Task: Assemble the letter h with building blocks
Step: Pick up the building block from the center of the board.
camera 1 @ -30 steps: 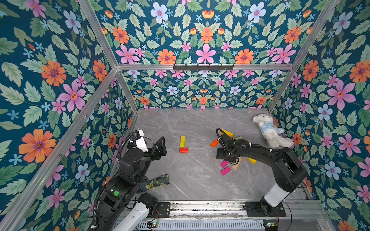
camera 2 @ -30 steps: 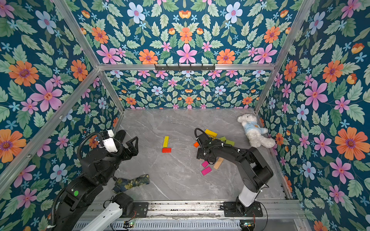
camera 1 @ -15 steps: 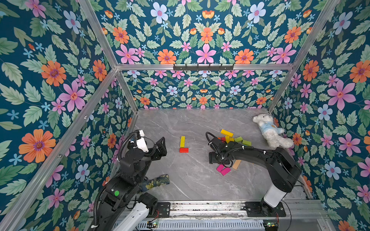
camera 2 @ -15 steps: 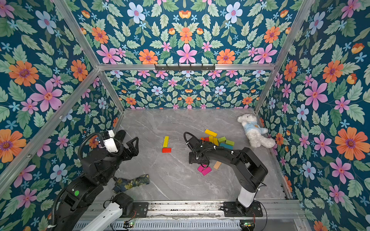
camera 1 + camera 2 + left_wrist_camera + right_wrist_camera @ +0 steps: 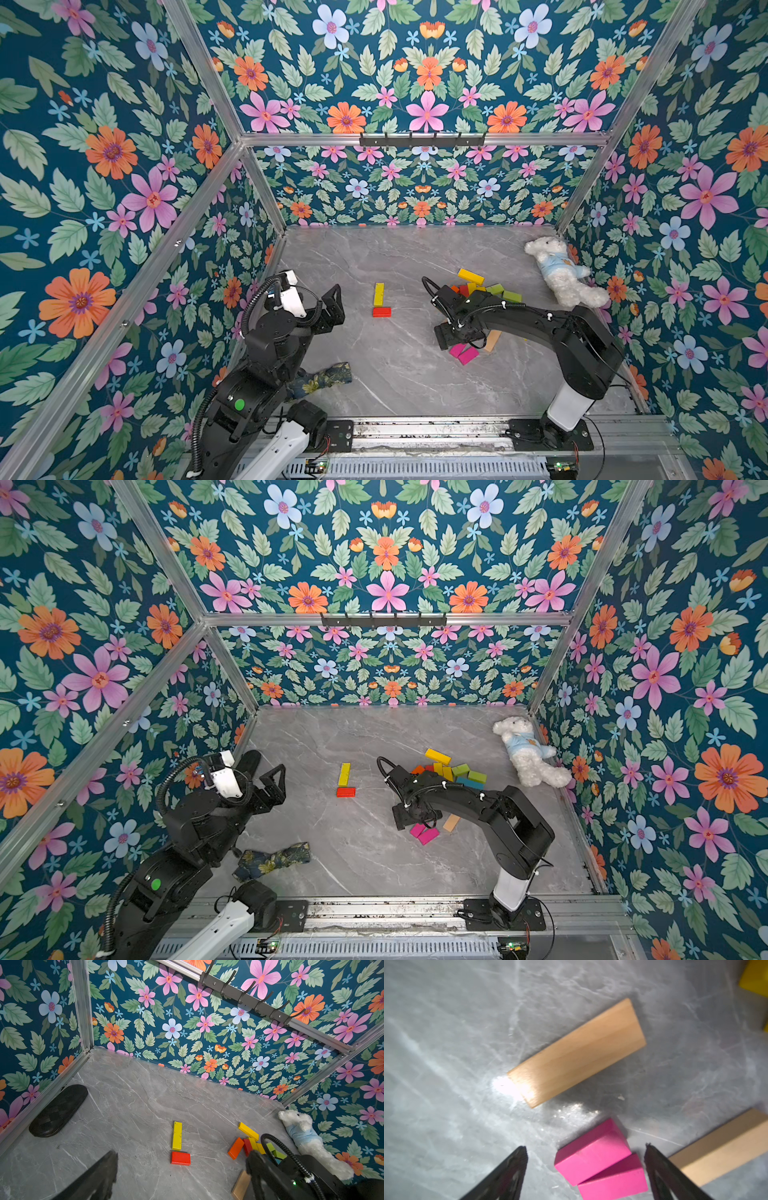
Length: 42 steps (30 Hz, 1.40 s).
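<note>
Right pincer (image 5: 585, 1148) wide, empty, poised above two pink blocks (image 5: 591, 1155) lying side by side, right of centre on the surface (image 5: 374, 374). Left pincer (image 5: 332, 300) wide, empty, at left. Yellow plank (image 5: 378, 294) and red plank (image 5: 381, 311) lie mid-surface. Judgement: the blocks are light, rigid and smooth-painted; grip one across its narrow width, mid-length.

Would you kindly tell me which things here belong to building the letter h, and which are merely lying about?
For the job:
- yellow block
- red block
- block pile
- pink blocks
- plain wood block

Lying about:
- plush bear
- floral cloth
- black pad
- hook rail
</note>
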Each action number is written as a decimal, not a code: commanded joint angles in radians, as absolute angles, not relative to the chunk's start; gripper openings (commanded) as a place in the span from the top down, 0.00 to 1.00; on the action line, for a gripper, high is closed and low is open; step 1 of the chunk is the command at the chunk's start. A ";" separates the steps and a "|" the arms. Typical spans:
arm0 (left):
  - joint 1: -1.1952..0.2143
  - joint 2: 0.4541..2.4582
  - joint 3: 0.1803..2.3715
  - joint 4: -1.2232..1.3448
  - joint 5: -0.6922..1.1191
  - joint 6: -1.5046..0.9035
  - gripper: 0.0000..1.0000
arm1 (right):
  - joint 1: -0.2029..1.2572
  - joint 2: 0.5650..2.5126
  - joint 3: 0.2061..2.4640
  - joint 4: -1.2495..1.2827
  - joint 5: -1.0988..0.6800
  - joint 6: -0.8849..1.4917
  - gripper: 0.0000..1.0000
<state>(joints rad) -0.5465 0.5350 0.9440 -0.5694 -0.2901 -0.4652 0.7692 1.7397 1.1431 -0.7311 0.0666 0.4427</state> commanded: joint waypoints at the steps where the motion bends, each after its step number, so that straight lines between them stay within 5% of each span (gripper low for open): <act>1: -0.546 0.540 0.953 -0.552 -0.297 -0.463 0.01 | 0.772 1.758 1.164 -0.813 0.074 0.383 0.12; 27: -0.546 0.545 0.969 -0.557 -0.306 -0.456 0.01 | 0.787 1.868 1.192 -0.842 0.095 0.285 0.21; 42: -0.546 0.551 0.965 -0.557 -0.305 -0.459 0.01 | 0.792 1.835 1.190 -0.774 0.023 0.359 0.38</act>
<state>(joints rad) -0.5465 0.5518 0.9642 -0.5697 -0.2939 -0.4644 0.7876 1.8500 1.1824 -0.8169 0.0525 0.3126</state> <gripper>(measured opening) 0.994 0.683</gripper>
